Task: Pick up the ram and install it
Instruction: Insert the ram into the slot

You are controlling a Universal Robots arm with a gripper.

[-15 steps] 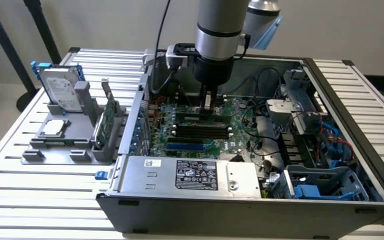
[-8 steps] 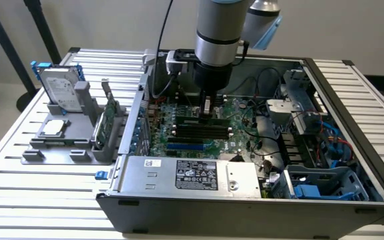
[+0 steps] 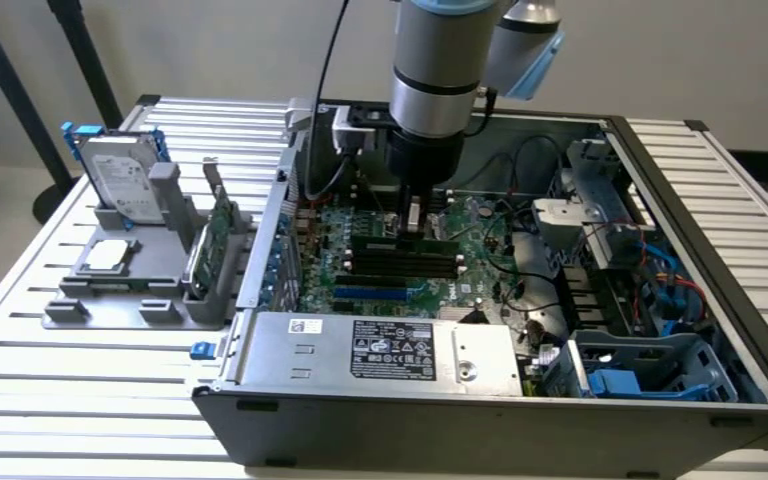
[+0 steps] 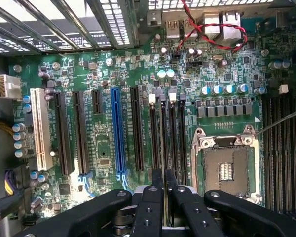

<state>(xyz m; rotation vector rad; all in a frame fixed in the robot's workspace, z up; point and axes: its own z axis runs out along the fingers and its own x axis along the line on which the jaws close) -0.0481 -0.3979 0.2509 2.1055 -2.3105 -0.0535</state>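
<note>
The ram [image 3: 404, 243] is a thin green stick standing on edge along the black memory slots [image 3: 398, 265] of the motherboard, inside the open computer case [image 3: 491, 420]. My gripper [image 3: 415, 222] reaches straight down from the arm and is shut on the stick's upper edge near its middle. In the wrist view the black fingers [image 4: 153, 197] press together over the ram [image 4: 164, 143], seen edge-on as a dark line running along one of the memory slots [image 4: 173, 138]. How deep the stick sits in its slot cannot be told.
A grey holder [image 3: 131, 290] on the exterior view's left carries a silver hard drive [image 3: 124, 180], a green expansion card [image 3: 217, 240] and a small chip [image 3: 104, 255]. The power supply [image 3: 384, 350], blue drive cage [image 3: 651, 370], cables [image 3: 544, 300] and CPU socket [image 4: 226, 168] crowd the case.
</note>
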